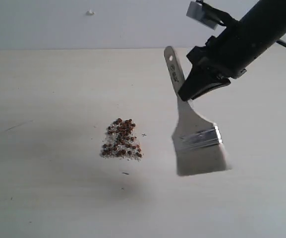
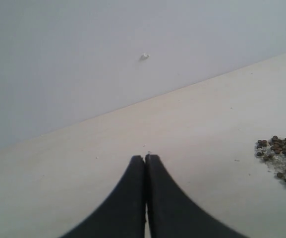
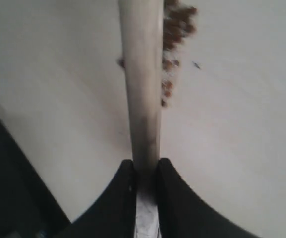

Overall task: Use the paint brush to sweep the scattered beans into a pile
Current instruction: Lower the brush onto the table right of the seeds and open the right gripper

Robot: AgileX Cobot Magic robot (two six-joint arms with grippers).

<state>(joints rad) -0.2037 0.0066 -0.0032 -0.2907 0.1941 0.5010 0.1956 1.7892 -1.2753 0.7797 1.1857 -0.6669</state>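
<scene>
While reaching in from the far right, right hand [image 1: 185,94] is clamping the brush [image 1: 198,139] low on its handle, well below the hole at the end. The jaws are pinching the flat wood from both sides. Gripping that low is probably giving the bristles a short, firm reach.

- Brush is hanging bristles-down and slightly tilted, broad face towards the exterior camera. Bristle tips are blurring; cannot tell if they are touching the tabletop [image 1: 43,188] or riding just above it.
- Brush is standing apart from the pile [image 1: 121,140], on its right in the exterior view.
- Beans are sitting gathered in that one small heap near mid-tabletop, mixed with whitish grains. One or two dark specks are lying just outside it, too small to name.
- Left hand [image 2: 145,161] is resting clenched on nothing, jaws pressed together, parked clear of the heap, likely to leave the sweep path free.

Judging from this, sweeping is looking nearly finished. Any further pass is needing only a light touch, or the heap is risking being spread again.
</scene>
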